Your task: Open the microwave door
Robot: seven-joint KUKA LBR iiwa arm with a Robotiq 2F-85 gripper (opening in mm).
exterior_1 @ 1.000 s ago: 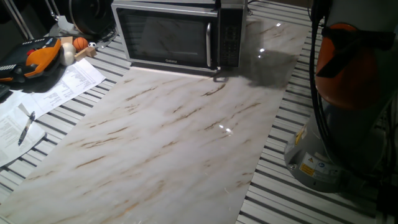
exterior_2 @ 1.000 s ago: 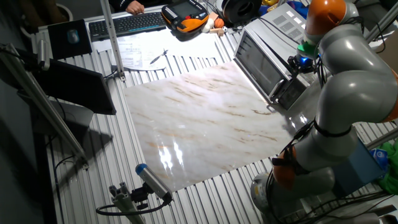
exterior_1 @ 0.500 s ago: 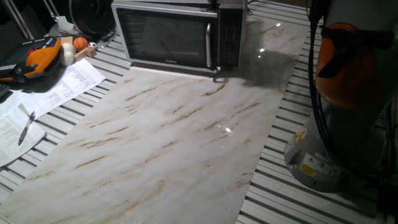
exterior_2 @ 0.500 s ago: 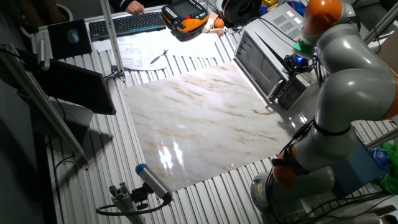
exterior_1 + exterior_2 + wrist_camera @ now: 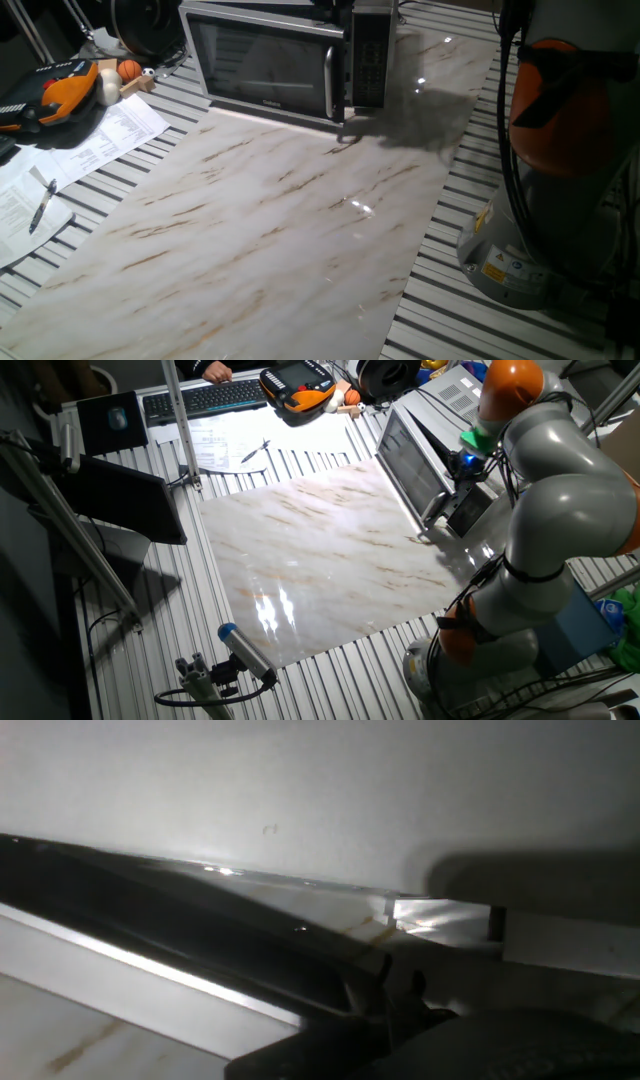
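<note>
1. Microwave [image 5: 290, 55] stands at the far end of the marble surface [image 5: 280, 220], with its keypad on the side nearest the arm [image 5: 560, 480]. In the other fixed view it sits just beside the arm's wrist.

2. The microwave door [image 5: 410, 460] is ajar: in the other fixed view its handle edge stands clear of the oven body, and in one fixed view a dark gap shows between the handle [image 5: 335, 85] and the keypad [image 5: 368, 65]. The step in hand, as I judge it, is swinging the door wider on its far hinge.

3. The tool [image 5: 462, 463] sits at the top of that handle edge. It is shut, not clenched round the handle; whether it is hooked behind the door I cannot tell; the hand view is too close and too dark to show fingers, only slanting edges that may be the door.

4. To do it well, pull along an arc about the hinge, not straight out. A straight pull would likely slide the tool off the edge.

5. Keep the pull gentle and level. Nothing visibly holds the microwave down, so a hard tug could drag it across the smooth marble.

6. Mind the keypad; the wrist passes very near it.
</note>
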